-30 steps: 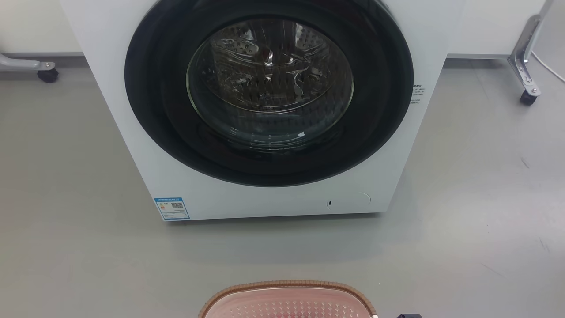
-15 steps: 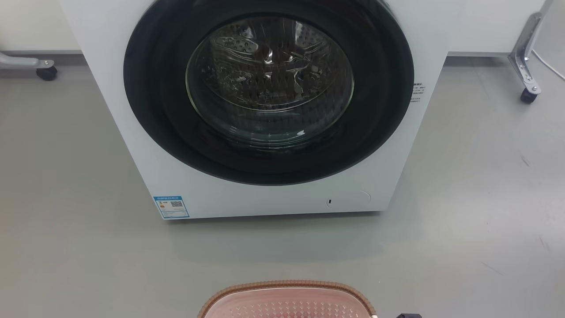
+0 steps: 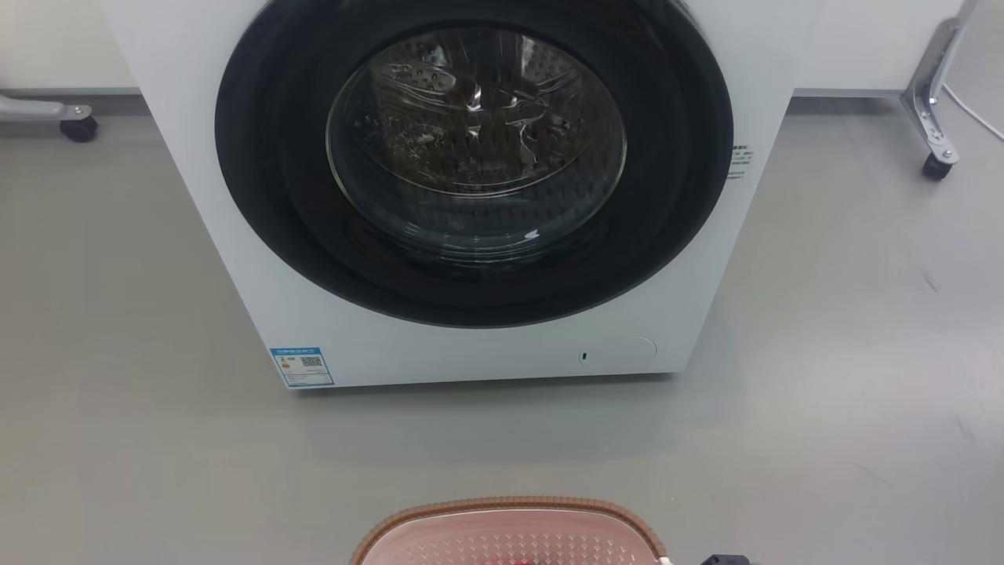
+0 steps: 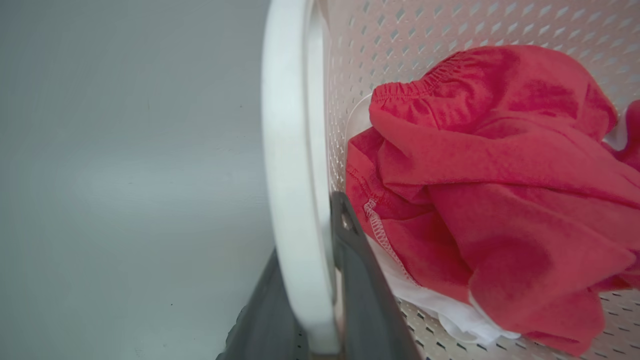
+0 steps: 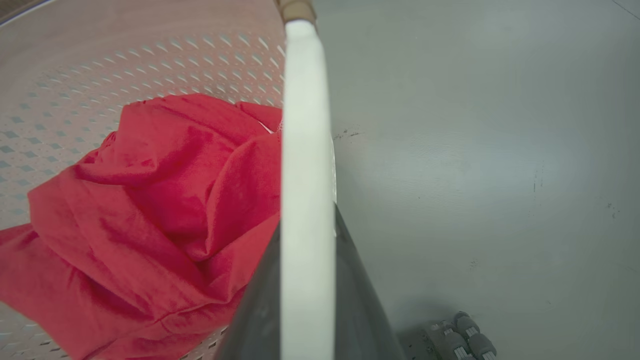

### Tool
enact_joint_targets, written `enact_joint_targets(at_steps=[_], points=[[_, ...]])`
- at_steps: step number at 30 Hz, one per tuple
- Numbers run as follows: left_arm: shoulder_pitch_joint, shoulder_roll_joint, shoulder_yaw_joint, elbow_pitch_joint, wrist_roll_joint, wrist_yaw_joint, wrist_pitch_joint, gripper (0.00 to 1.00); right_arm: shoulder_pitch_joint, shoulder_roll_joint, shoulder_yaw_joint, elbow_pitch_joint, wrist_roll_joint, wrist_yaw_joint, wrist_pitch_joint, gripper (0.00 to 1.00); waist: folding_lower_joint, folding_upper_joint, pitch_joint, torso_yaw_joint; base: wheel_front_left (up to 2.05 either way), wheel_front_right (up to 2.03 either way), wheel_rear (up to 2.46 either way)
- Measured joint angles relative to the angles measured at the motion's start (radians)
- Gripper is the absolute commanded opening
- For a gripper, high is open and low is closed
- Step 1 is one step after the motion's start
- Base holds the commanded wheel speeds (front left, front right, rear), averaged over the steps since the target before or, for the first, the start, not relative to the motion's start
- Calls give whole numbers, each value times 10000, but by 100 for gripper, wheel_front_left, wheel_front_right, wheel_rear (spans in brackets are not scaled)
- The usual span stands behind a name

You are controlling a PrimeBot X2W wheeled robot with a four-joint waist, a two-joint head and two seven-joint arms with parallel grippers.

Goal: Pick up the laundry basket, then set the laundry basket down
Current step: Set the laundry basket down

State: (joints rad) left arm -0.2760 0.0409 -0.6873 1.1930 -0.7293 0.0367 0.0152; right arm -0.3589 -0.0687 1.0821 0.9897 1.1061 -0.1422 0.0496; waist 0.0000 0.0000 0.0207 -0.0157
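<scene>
My left hand (image 4: 307,235) pinches the laundry basket (image 4: 400,40) by its white handle (image 4: 290,150), one finger on each side. My right hand (image 5: 306,225) pinches the opposite handle (image 5: 305,125) the same way. Crumpled red cloth (image 4: 500,175) lies inside. In the head view the basket rim is at 6 o'clock over the grey floor (image 3: 118,431). The washer (image 3: 471,353) is at 12 o'clock, well apart.
</scene>
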Motion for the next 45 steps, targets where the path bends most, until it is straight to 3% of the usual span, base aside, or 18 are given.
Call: enact_joint_targets(at_steps=[19, 31, 45], points=[[-831, 29, 23, -88, -36, 96, -201, 0, -1087, -17, 163, 140, 198, 0, -351, 0, 1, 0, 999, -30, 0, 0, 0], [-2681, 136, 261, -456, -44, 249, -527, 0, -3448, -21, -31, 495, -130, 2, -700, 0, 2, 1, 2474, 46, 0, 0, 0], [-4324, 207, 339, -617, 71, 341, -648, 0, -4989, -29, -161, 819, -290, 10, -1055, 0, 4, 2, 4336, 199, 0, 0, 0]])
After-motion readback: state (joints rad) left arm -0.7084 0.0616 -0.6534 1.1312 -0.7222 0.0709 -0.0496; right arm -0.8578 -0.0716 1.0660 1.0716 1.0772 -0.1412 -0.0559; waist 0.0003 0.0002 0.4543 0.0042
